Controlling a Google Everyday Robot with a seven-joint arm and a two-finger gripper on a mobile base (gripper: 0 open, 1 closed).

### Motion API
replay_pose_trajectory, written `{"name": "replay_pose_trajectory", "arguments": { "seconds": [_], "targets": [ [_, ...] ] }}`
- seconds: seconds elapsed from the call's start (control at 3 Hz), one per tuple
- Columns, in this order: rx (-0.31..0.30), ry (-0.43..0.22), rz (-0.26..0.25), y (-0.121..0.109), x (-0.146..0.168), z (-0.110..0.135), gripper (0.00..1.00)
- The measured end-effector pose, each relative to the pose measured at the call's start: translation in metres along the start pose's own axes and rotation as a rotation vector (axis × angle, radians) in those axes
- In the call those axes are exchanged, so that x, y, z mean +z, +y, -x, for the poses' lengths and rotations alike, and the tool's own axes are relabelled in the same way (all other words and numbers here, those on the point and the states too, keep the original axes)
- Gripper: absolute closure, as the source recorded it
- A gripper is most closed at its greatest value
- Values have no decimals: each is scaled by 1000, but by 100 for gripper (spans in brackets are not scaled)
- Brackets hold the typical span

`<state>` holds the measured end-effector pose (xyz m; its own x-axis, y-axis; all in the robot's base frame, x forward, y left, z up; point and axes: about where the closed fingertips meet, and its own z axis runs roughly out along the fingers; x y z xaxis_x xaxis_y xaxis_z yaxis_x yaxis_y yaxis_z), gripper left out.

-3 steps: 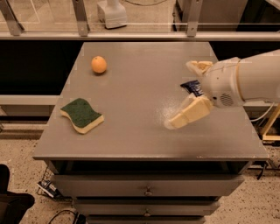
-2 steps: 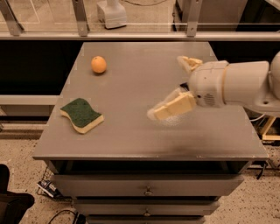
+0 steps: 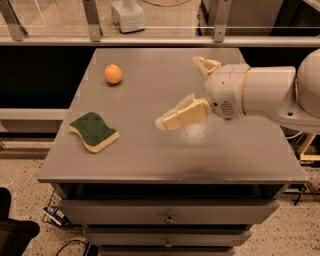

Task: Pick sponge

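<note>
The sponge [image 3: 94, 131], with a dark green top over pale yellow foam, lies flat near the front left corner of the grey table [image 3: 150, 160]. My gripper [image 3: 179, 91] hovers over the middle of the table, to the right of the sponge and well apart from it. It is open and empty, with one cream finger [image 3: 182, 115] pointing left toward the sponge and the other finger [image 3: 206, 64] farther back. The white arm [image 3: 265, 92] reaches in from the right.
A small orange fruit [image 3: 113, 73] sits at the back left of the table. A glass rail [image 3: 150, 40] runs behind the table, with a white object [image 3: 128, 15] beyond it. Drawers [image 3: 170, 212] are below the front edge.
My gripper has moved left across the table, from its right side to the middle, closer to the sponge. The sponge and fruit have not moved.
</note>
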<state>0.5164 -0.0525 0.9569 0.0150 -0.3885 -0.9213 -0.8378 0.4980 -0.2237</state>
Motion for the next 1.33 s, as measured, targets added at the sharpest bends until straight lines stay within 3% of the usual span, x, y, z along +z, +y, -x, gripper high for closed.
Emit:
{"name": "replay_pose_trajectory", "arguments": {
  "seconds": [0.67,1.0,1.33],
  "targets": [
    [74,-97,-3,11,67,-8,0],
    [92,-121,-5,23,93,-8,0],
    [81,-102,16,42,111,-7,0]
  ]
}}
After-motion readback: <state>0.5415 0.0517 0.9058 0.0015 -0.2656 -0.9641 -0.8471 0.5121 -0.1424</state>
